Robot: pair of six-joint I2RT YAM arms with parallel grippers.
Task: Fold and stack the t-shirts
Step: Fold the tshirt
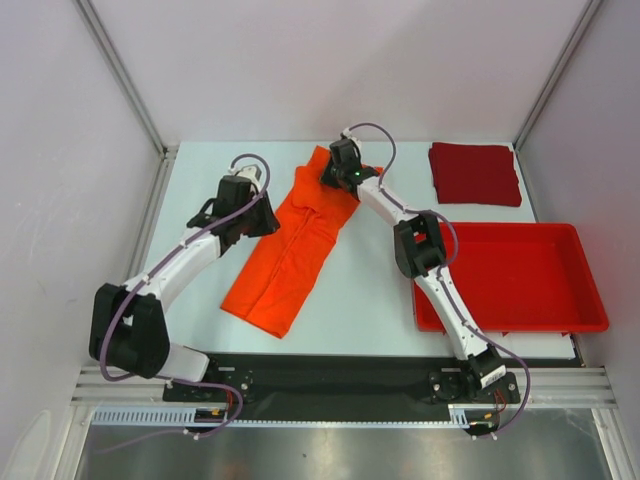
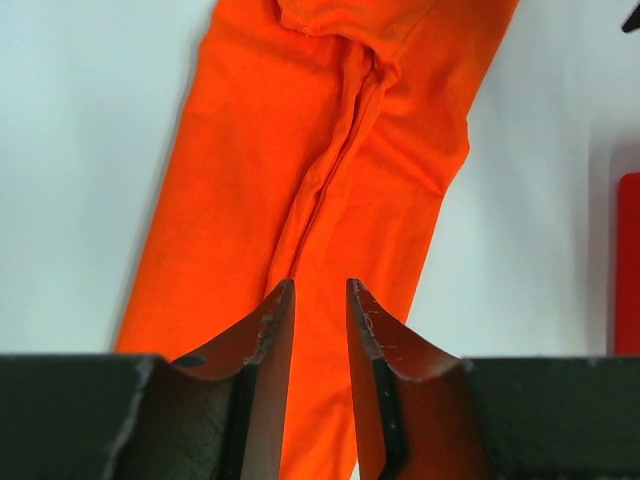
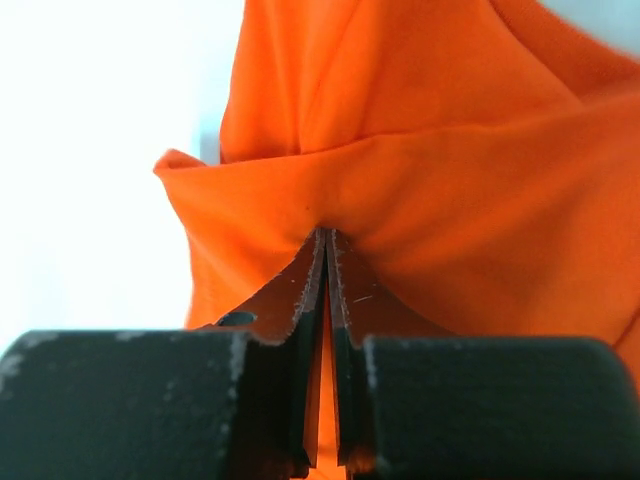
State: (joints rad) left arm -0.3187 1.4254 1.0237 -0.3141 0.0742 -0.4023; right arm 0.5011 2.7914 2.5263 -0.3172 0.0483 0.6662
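The bright orange t-shirt (image 1: 292, 250) lies folded lengthwise into a long strip, running from the far middle of the table toward the near left. My right gripper (image 1: 335, 170) is shut on the strip's far end, and the pinched cloth (image 3: 420, 180) bunches up over its fingertips. My left gripper (image 1: 268, 215) hovers over the strip's left edge near its middle, jaws slightly apart and empty, with the orange t-shirt (image 2: 340, 160) spread below it. The dark red t-shirt (image 1: 475, 172) lies as a folded square at the far right.
A bright red plastic tray (image 1: 510, 318) sits at the near right, its edge showing in the left wrist view (image 2: 628, 265). White walls and metal posts enclose the table on three sides.
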